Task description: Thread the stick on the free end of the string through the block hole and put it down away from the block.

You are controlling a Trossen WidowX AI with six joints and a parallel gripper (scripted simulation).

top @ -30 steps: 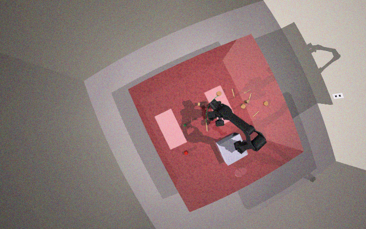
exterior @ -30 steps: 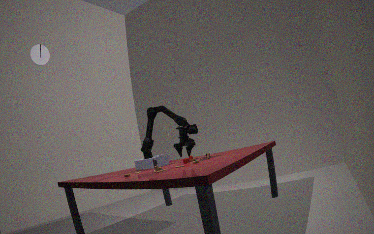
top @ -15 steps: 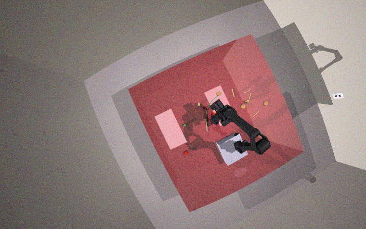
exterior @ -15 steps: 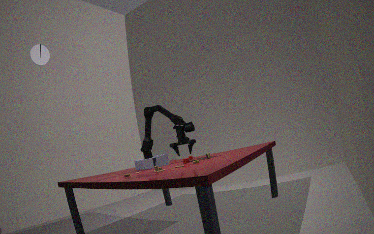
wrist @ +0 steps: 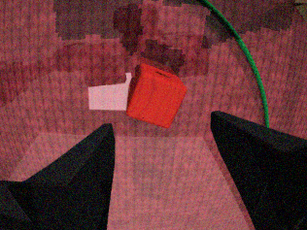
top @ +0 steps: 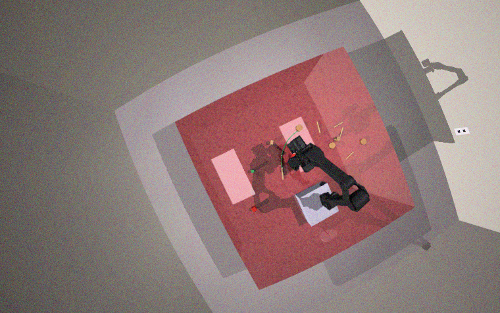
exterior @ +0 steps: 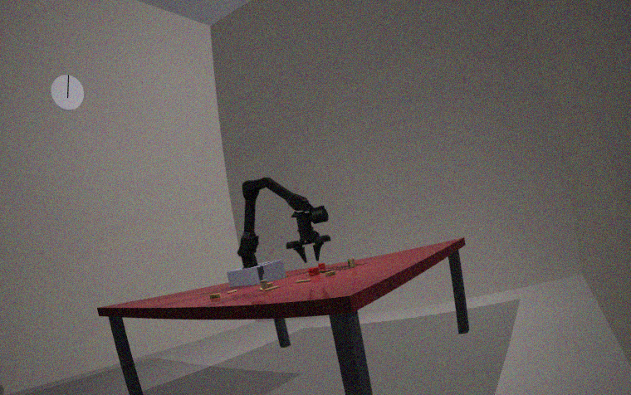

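Note:
The red block (wrist: 156, 97) (exterior: 312, 270) sits on the table, with a dark hole mouth on its top edge in the wrist view; the arm mostly hides it in the top view. A green string (top: 283, 150) (wrist: 260, 86) curves from a round wooden button (top: 299, 127) to a thin wooden stick (top: 282, 174), which lies on the table left of the arm. The string is not through the block. My gripper (exterior: 311, 260) (wrist: 162, 125) is partly open and empty, points down and hangs above the block. The string passes outside the right finger in the wrist view.
Loose sticks (top: 318, 127) (top: 349, 155) and more buttons (top: 331, 144) (top: 363, 141) lie to the right in the top view. A small tan piece (top: 271, 142), a green one (top: 252, 171) and a red one (top: 254, 208) lie left. A pale box (top: 313, 220) stands by the arm's base.

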